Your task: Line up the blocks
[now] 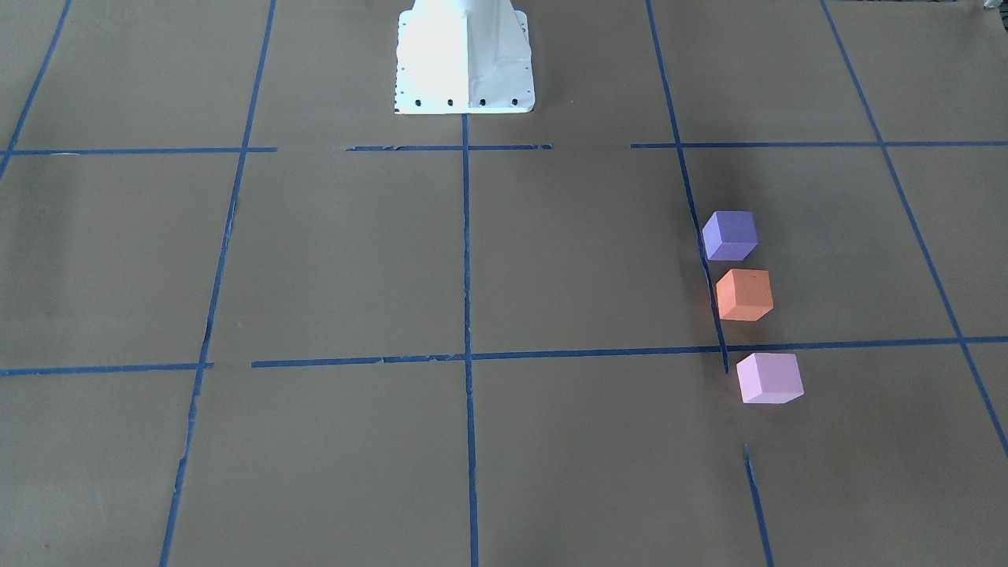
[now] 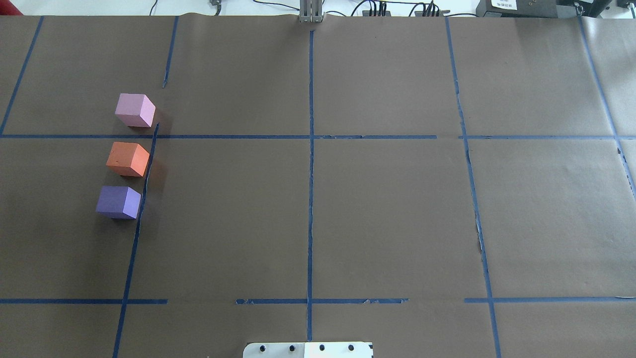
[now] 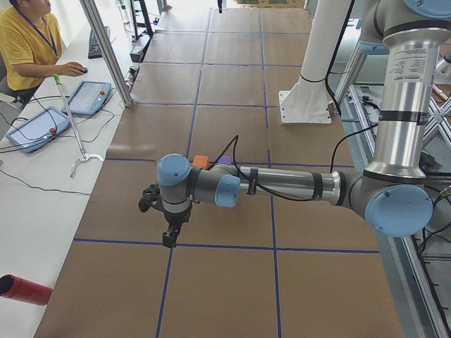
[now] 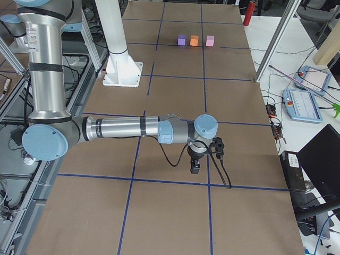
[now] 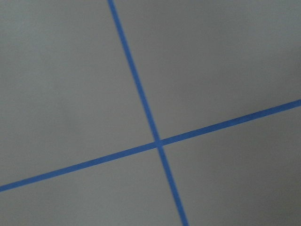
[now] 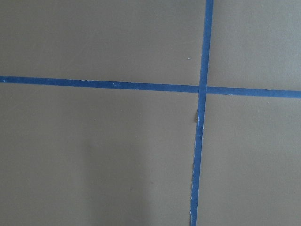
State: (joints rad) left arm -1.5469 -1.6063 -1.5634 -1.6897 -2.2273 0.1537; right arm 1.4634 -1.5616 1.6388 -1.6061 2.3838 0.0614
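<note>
Completion looked the fair reading of the step in hand. The small matte pale pink-lilac cube, the small matte orange cube and the small matte dark violet-purple cube stood in one file on the brown paper-covered table. They were on the robot's left side, just beside a strip of blue tape. Orange sat between the other two, and no cube touched its neighbour.

I judged that the next move called for little, at most an evening of the gaps.

The left gripper hung above bare paper, touching no cube. The right gripper hung well apart from the row. Each showed only in a side view, so I could not tell how far its fingers were parted. Neither could have held a block, since all three were on the table.
</note>
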